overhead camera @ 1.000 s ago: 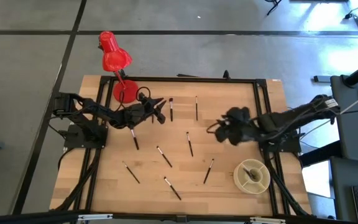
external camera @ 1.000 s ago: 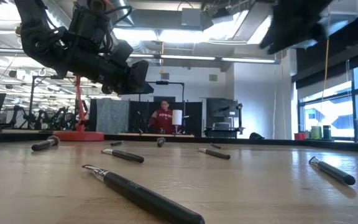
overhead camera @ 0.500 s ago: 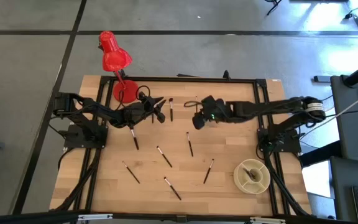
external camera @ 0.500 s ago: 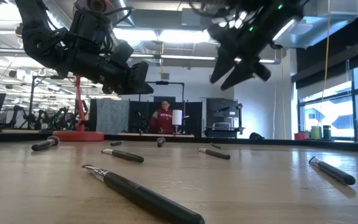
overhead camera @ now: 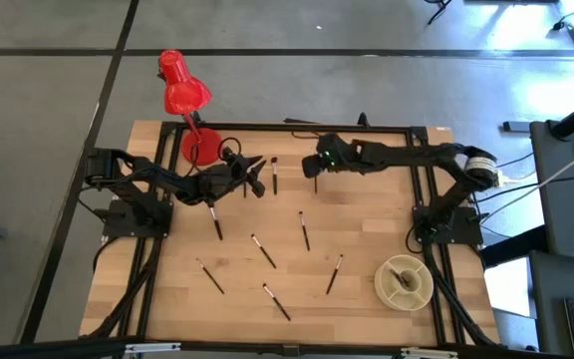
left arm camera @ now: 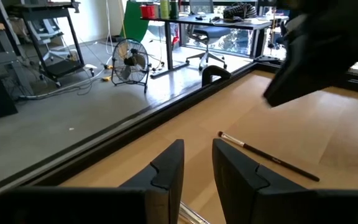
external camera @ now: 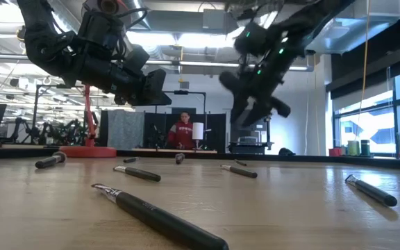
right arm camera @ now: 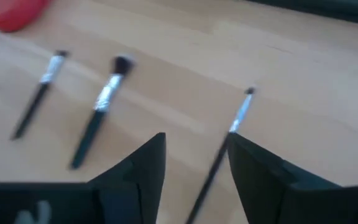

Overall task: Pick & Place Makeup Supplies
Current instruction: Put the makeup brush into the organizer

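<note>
Makeup brushes: slim dark sticks with pale tips lie scattered flat on the table [overhead camera: 367, 239]; the one in play [overhead camera: 315, 172] lies at about 12 o'clock of the table's centre, near the far edge, with a second brush [overhead camera: 275, 175] just beside it at its 9 o'clock.
Others: further brushes rest toward the middle [overhead camera: 304, 230] and at 6 o'clock [overhead camera: 276, 301]; a round dish [overhead camera: 404, 280] at 4 o'clock already holds some.
Handling, as I judge: light, stiff, round-bodied, so likely to roll or skid on the smooth wood; lying flat, each leaves little height to pinch.
Where to grip: the dark handle near its middle, fingers straddling it crosswise; avoid the soft bristle end and the shiny ferrule.
Right hand [overhead camera: 320, 163]: poised over that far brush, jaws spread a moderate gap, holding nothing; its wrist view shows the brush [right arm camera: 229, 134] running between the two fingers [right arm camera: 138, 168].
Left hand [overhead camera: 256, 179]: hovers at about 10 o'clock, jaws a narrow gap apart, empty, near the second brush.
Edges: a dark frame rail [overhead camera: 297, 128] runs close behind the target, so little room beyond it.
Obstacles: red lamp [overhead camera: 182, 95] at 11 o'clock, behind the left arm.
Open room: bare wood between target and dish gives a free path toward 4 o'clock.
</note>
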Controlling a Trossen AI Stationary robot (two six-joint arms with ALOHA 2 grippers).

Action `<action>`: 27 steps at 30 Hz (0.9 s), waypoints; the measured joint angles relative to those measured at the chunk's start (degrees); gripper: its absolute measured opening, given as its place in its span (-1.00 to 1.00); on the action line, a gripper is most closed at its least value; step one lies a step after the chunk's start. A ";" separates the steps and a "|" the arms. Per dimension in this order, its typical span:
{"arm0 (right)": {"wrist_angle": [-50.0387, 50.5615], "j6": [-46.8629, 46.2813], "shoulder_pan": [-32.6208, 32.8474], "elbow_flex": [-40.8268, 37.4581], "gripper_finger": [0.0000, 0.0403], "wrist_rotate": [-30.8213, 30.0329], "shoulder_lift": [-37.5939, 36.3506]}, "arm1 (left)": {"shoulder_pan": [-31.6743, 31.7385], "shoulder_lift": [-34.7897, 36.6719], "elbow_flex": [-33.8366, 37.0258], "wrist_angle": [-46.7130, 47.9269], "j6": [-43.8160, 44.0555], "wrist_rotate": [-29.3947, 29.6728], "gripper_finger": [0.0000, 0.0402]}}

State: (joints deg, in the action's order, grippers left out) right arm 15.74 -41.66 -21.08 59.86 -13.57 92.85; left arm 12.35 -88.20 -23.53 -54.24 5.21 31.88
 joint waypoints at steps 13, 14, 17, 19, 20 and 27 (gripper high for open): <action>20.92 4.70 -6.68 23.99 -0.43 -0.07 21.45 | 1.04 0.00 0.00 -0.79 -1.99 0.00 -0.62; 22.19 4.87 -6.72 25.16 -0.45 -0.61 22.37 | 1.04 0.00 0.00 -0.79 -2.00 0.00 -0.62; 22.09 4.91 -6.95 26.63 -0.48 -0.61 24.15 | 1.04 0.00 0.00 -0.79 -2.01 0.00 -0.62; 21.27 4.90 -7.15 26.71 -0.50 0.23 24.82 | 1.04 0.00 0.00 -0.80 -2.01 -0.02 -0.62; 21.21 4.86 -7.29 26.71 -0.50 0.38 25.21 | 1.04 0.00 0.00 -0.80 -2.01 -0.02 -0.62; 21.24 4.27 -8.02 26.91 -0.53 -0.52 27.70 | 1.02 0.00 0.00 -0.81 -1.51 -0.05 -0.61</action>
State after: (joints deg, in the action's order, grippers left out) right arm 36.99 -37.39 -29.10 86.77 -14.08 120.55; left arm 13.37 -88.20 -23.53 -55.05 3.70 31.83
